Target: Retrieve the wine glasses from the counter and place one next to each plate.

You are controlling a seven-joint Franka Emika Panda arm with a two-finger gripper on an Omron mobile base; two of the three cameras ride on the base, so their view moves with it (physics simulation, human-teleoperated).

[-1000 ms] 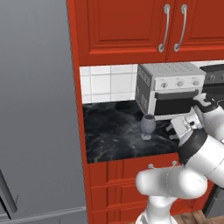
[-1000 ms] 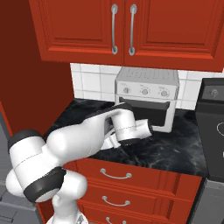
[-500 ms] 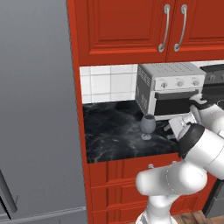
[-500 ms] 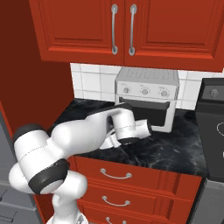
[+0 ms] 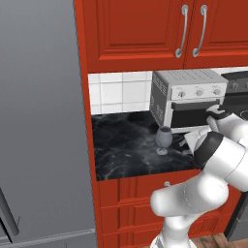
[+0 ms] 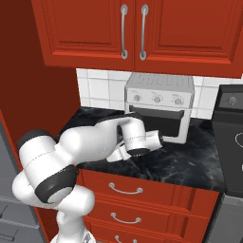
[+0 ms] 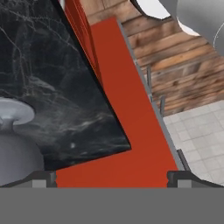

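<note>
Broadly, a tall grey fridge [image 5: 41, 121] fills the left, and red upper cabinets [image 5: 145, 34] hang over the black marble table [image 5: 126, 150], which rests on red drawers [image 6: 142, 199]; a silver toaster oven [image 5: 186, 97] stands at the back against the white tiles [image 5: 118, 92], leaving the front strip of the table free for glassware; the white arm [image 6: 80, 147] bends low across that strip from the base, presumably so the hand comes at the stemware from the side rather than from above; one smoky-grey wine glass [image 5: 163, 140] stands upright on its round foot near the table's front edge, just left of the hand and apart from it; in the hand view its bowl and foot [image 7: 15, 144] loom at the lower left, off to one side of the gap; the fingers [image 7: 41, 178] are spread wide and released, grasping nothing. My judgement: the approach is under way, no glass is yet taken, and the hand needs to shift sideways until the stem sits between the tips before clenching; a careless nudge could topple so narrow-footed a glass.
</note>
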